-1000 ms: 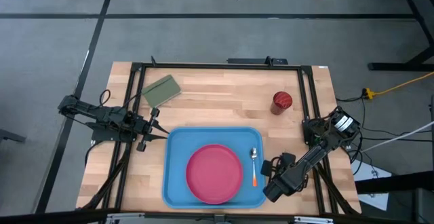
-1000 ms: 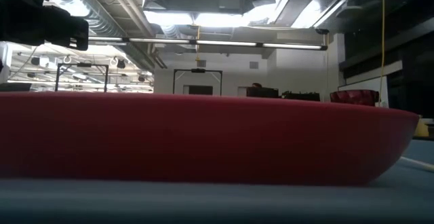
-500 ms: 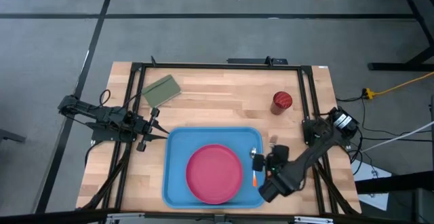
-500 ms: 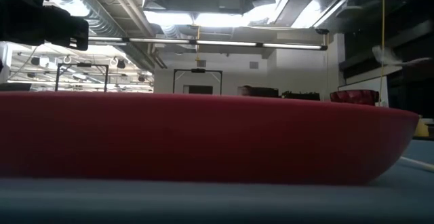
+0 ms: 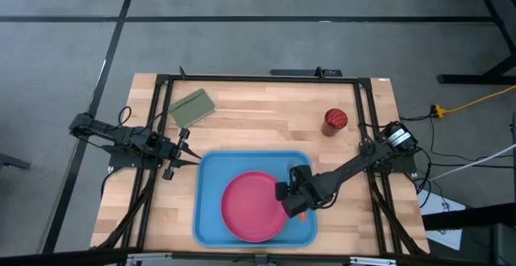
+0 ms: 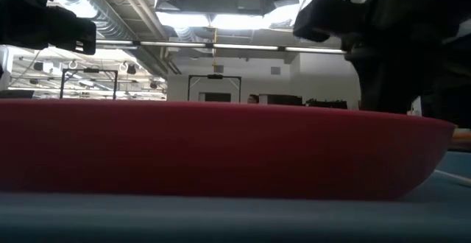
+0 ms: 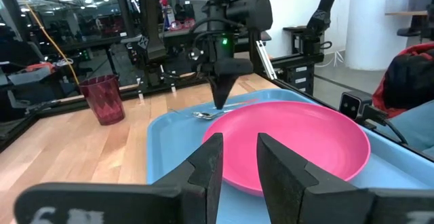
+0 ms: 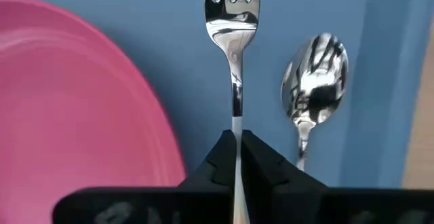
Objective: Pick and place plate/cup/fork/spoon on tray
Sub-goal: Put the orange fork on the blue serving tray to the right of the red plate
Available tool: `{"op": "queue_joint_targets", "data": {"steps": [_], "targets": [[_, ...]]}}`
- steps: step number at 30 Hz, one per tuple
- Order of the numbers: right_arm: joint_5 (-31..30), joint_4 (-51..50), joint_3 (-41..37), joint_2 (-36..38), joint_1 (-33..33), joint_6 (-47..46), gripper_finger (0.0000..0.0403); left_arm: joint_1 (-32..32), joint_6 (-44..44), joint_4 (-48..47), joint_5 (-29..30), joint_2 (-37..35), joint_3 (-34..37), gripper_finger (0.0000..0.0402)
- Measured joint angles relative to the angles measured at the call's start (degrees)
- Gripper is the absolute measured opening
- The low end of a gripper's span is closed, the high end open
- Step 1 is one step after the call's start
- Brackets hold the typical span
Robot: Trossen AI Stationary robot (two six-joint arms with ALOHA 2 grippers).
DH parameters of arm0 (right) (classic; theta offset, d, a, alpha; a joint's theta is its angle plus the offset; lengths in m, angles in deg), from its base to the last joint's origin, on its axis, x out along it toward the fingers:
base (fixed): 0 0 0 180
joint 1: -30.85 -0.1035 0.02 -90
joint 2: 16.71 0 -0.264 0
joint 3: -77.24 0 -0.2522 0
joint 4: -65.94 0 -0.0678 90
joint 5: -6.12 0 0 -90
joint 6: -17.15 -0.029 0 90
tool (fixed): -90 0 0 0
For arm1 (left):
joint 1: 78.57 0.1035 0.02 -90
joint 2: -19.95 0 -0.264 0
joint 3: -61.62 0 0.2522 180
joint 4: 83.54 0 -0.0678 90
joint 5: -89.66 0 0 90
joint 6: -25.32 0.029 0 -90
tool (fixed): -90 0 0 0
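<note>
The right gripper (image 8: 236,157) is pinching the fork (image 8: 232,20) by its white handle, just below the metal neck; the two dark fingers (image 8: 218,157) are pressed on it from both sides, and the silver tines point away from the wrist. In the right wrist view the fork is over the blue floor of the tray (image 8: 173,54), between the edge of the pink plate (image 8: 68,102) and the spoon (image 8: 316,81). The spoon lies on the tray floor just beside the fork, with its bowl facing up, close to the raised rim of the tray. I cannot tell if the fork touches the tray floor or hangs a little above it.

In the high view the right gripper (image 5: 292,193) is over the right part of the tray (image 5: 211,169), at the right edge of the plate (image 5: 250,205), and the right arm reaches to it from the right side of the wooden table (image 5: 266,109). A small piece of orange handle shows just under the gripper. The plate lies in the middle of the tray.

The cup (image 5: 335,120) stands upright on the bare table, behind the right far corner of the tray and well apart from it. An olive-green pad (image 5: 190,107) lies on the table near the far left.

The left gripper (image 5: 184,151) waits at the left far corner of the tray, with its fingers (image 7: 207,170) spread a little and holding nothing.
</note>
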Motion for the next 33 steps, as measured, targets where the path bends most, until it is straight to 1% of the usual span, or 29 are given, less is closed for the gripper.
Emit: {"op": "queue_joint_targets", "data": {"steps": [4, 6, 11, 15, 19, 24, 33], "targets": [[0.5, 3.6, -1.6, -0.3, -0.6, -4.0, 0.0012, 0.0, 0.0, 0.0, 0.0, 0.0, 0.0, 0.0083], [1.5, 3.8, -1.6, -1.0, -1.0, -5.3, 0.0012, 0.0, 0.0, 0.0, 0.1, 0.0, 0.0, 0.0083], [5.3, 3.8, -0.5, -3.1, -1.4, -5.7, 0.0012, 0.0, 0.0, 0.0, 0.2, 0.0, 0.0, 0.0083], [5.2, 4.2, -0.5, -3.1, -1.4, -5.0, 0.0012, 0.0, 0.0, 0.0, 0.2, 0.0, 0.0, 0.0083], [5.5, 4.7, -0.4, -3.1, -1.4, -1.1, 0.0019, 0.0, 0.0, 0.0, 0.2, 0.0, 0.0, 0.0083], [5.5, 4.0, -0.4, -3.1, -1.4, -1.3, 0.0039, 0.0, 0.0, 0.0, 0.2, 0.0, 0.0, 0.0083], [5.1, 4.7, -0.4, -3.1, -1.4, -2.6, 0.0043, 0.0, 0.0, 0.0, 0.2, 0.0, 0.0, 0.0083]]}}
